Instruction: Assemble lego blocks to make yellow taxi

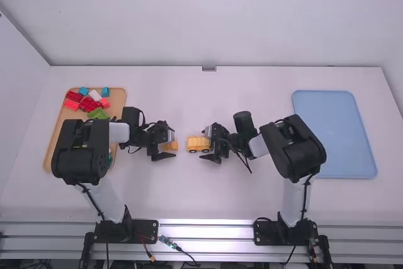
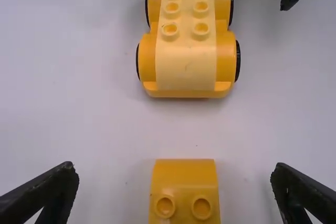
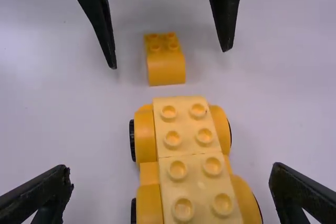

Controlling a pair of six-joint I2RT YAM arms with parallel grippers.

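- Loose brick, yellow-orange plastic, curved smooth front, studs on top (image 2: 185, 182): upright on the white surface (image 1: 189, 193), left of its centre line, well apart from both its far and near edges.
- Wheeled car base, yellow plastic with black tyres, topped by paler studded bricks (image 3: 184, 145): close to the middle of the surface, just beside the loose brick, on the side towards the right edge; a narrow gap between.
- Left black two-finger tool (image 2: 175, 179): fingers spread, one to each side of the loose brick, apart from it; nearer of the two to that brick.
- Right black two-finger tool (image 3: 170, 174): fingers spread, astride the car base, free of contact; nearer of the two to the base.
- Long axes: car base laid left to right across the surface, roughly parallel to its far edge; loose brick roughly in line, curved face towards the base, studs towards the left edge.
- Coming move, as judged: close on the brick's flanks with the left tool, lift, carry towards the right edge and lower onto the base's studs, with the right tool perhaps steadying; little turning called for; risk of misaligned studs or a rolling base.
- Near the left edge: tan tray (image 1: 49, 155) with red, white, teal and green blocks (image 1: 90, 104).
- Near the right edge: blue tray (image 1: 337, 137).
- Lettering on the yellow pieces: none legible.
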